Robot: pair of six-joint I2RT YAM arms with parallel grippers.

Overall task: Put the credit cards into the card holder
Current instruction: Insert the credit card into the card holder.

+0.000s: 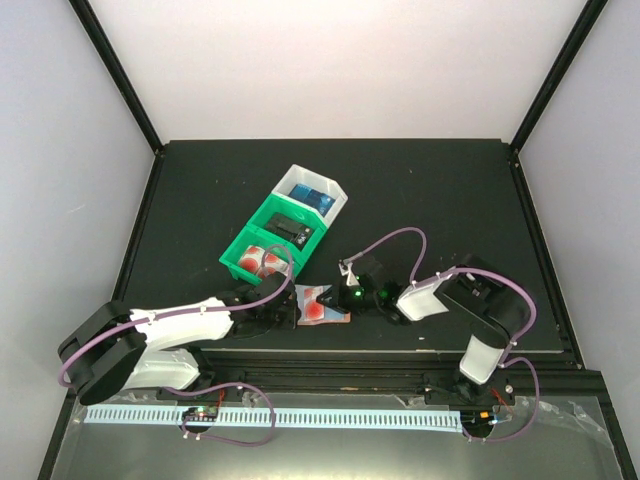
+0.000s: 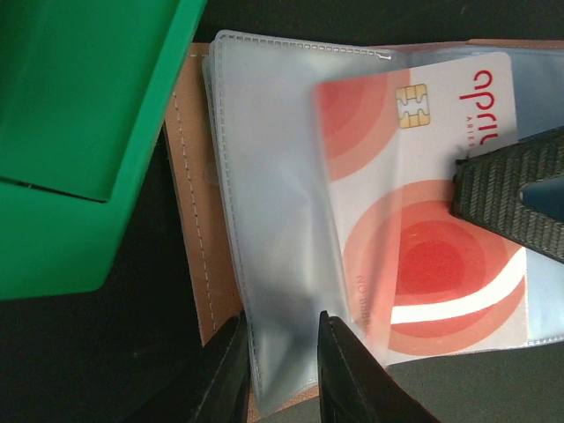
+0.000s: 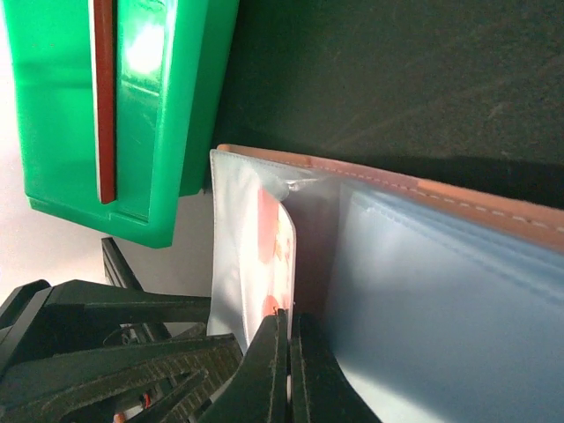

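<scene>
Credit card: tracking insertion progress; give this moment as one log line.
credit card: partly in clear sleeve | card holder: open | right gripper: shut on credit card | left gripper: partly open around clear sleeve

Left fingers [image 2: 225,379] pinched to a narrow gap, right fingers [image 3: 264,370] pressed fully together

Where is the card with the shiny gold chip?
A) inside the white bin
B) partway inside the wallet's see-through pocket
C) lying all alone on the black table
B: in the left wrist view the left part of the card looks foggy behind the clear sleeve of the brown card holder, and the right part still sticks out.
</scene>
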